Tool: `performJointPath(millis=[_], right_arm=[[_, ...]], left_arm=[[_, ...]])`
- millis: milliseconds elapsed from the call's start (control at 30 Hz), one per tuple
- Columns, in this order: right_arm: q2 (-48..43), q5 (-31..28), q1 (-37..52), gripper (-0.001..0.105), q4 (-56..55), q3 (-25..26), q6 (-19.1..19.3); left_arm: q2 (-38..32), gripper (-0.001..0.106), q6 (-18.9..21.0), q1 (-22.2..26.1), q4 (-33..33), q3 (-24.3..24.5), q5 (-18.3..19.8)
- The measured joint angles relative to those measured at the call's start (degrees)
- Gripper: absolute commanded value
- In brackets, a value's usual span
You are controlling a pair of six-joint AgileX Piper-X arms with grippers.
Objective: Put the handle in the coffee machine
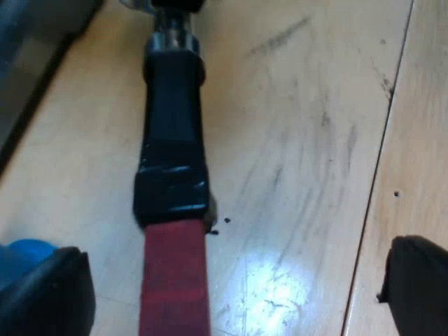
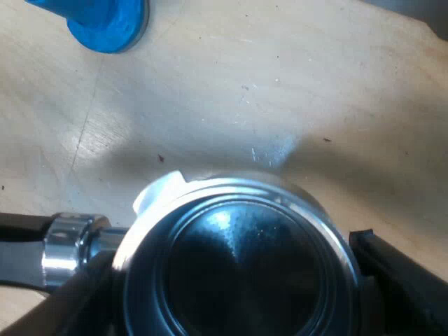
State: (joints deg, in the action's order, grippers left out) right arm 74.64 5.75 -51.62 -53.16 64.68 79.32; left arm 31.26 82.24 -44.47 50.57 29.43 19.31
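Holder (image 1: 171, 140) on the table (image 1: 301, 105), not yet lifted.
Your left gripper (image 1: 234, 269) gapes wide around its red end (image 1: 175, 280). Your right gripper (image 2: 224, 266) straddles the basket (image 2: 238, 280), grip unclear. A loose hold could let it twist into the tamper (image 2: 105, 24).

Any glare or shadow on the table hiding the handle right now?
Left wrist view: a bright glare patch on the table beside the red end of the handle, not over it. Right wrist view: a shadow falls around the holder; highlights glint on its rim.
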Motion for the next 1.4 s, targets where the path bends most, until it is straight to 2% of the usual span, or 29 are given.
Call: performJointPath(millis=[267,467,1000,1167,1400], right_arm=[[0.0,0.0,0.0,0.0,-0.2,0.0,-0.1],[0.0,0.0,0.0,0.0,-0.4,0.0,-0.1],[0.0,0.0,0.0,0.0,-2.6,0.0,-0.3],[0.0,0.0,0.0,0.0,-2.8,0.0,-1.0],[0.0,0.0,0.0,0.0,-2.8,0.0,-1.0]], left_arm=[[8.3,0.085,-1.7,-1.0,-4.7,0.0,-2.6],[13.4,0.085,-2.0,-1.0,-5.9,-0.1,-3.5],[13.8,0.085,-4.9,-1.0,-7.8,-0.1,-4.0],[13.8,0.085,-5.1,-1.0,-10.8,-3.2,-4.0],[13.8,0.085,-5.1,-1.0,-12.0,-3.5,-4.0]])
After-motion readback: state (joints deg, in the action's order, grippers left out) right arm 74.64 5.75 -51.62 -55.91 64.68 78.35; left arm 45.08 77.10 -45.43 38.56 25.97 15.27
